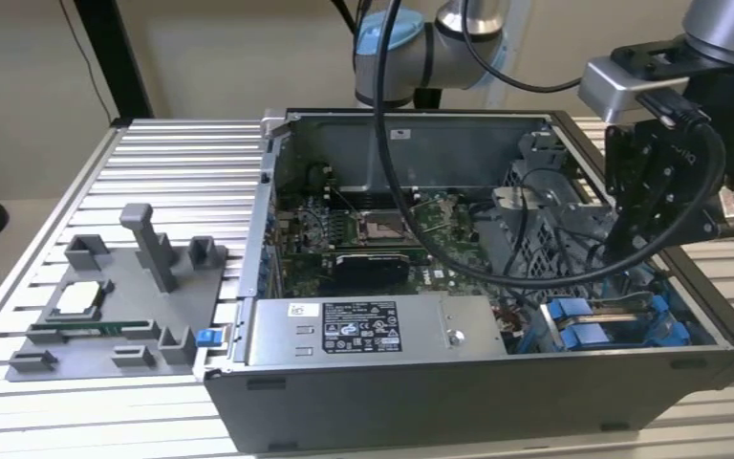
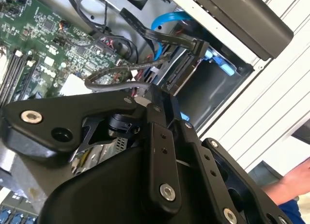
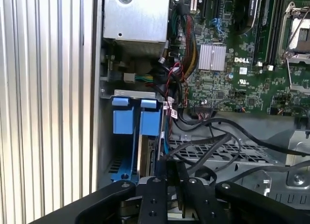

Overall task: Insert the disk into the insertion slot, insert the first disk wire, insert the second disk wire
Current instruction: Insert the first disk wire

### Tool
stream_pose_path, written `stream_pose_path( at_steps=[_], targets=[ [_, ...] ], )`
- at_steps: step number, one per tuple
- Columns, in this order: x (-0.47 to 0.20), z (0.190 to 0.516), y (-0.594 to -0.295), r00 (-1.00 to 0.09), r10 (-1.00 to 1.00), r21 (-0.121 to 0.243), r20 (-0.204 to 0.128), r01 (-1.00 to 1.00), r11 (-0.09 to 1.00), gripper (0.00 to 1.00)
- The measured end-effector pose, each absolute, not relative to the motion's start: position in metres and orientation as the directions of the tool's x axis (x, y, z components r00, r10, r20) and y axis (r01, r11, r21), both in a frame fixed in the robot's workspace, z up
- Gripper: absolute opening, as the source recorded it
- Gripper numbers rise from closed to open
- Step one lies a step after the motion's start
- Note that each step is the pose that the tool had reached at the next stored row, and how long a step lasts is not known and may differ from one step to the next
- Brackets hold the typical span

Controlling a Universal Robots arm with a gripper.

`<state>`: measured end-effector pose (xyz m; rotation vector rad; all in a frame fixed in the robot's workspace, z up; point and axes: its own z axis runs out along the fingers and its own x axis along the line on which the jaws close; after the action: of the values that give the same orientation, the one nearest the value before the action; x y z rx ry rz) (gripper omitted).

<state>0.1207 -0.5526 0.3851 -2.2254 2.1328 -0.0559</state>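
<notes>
claw [image 3: 173, 178] hovers just beside the disk [image 3: 146, 146], which stands on edge in the slot [image 3: 121, 171]; cannot tell claw's opening.

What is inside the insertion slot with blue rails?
The insertion slot holds blue tabs and a flat part on edge, probably the disk. The pincer hides the rest.

The arm [image 1: 463, 43] reaches in from above and folds at the wrist, so the black gripper [image 1: 641, 251] hangs pointing down on the exterior view's right.
</notes>
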Motion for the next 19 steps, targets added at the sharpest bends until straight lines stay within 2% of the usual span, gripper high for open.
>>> stream_pose_path(
  at_steps=[19],
  targets=[
    [0.144, 0.369, -0.563, 0.030, -0.999, -0.060, -0.015, -0.998, -0.029, 0.00]
  ],
)
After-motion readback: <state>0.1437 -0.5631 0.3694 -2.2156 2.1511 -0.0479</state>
